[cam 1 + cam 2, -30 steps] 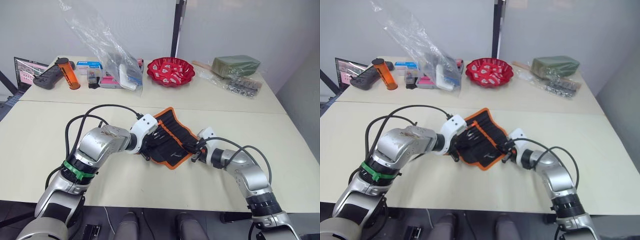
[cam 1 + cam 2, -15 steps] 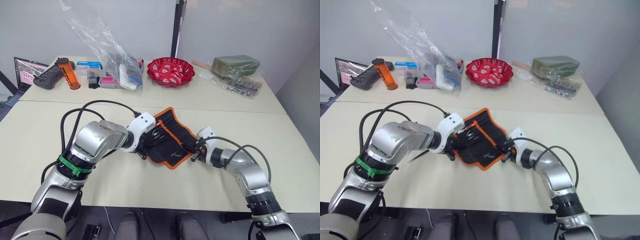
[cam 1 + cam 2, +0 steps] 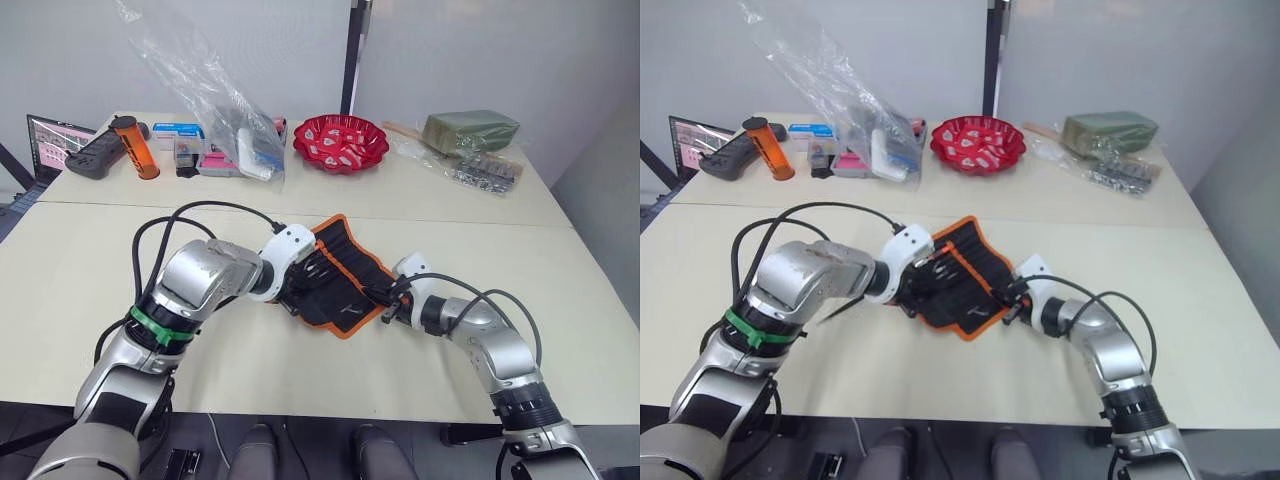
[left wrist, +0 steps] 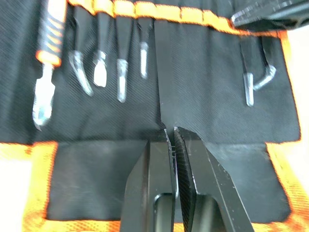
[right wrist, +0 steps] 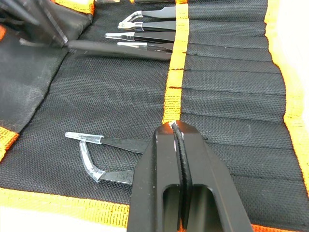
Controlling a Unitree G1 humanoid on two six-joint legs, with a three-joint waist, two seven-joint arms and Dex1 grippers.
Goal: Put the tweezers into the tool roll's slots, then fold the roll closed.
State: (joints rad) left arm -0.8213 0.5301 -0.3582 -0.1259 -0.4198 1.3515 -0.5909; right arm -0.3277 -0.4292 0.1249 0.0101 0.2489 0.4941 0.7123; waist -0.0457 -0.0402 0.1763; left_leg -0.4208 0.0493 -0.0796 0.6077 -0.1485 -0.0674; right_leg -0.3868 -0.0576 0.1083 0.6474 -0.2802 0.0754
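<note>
left gripper (image 4: 172, 131) jaws closed, right gripper (image 5: 176, 126) likewise

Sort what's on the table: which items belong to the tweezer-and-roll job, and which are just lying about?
Job:
tool roll, open
tweezers, one in the left gripper, its blunt end at the slots
right gripper, shut on the roll's orange band

Lying about:
red bowl
plastic bag
orange bottle
green bundle

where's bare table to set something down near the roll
Free: the near table between the two arms, and right of the tool roll toward the edge. Crowded: the far side, from plastic bag to red bowl.
</note>
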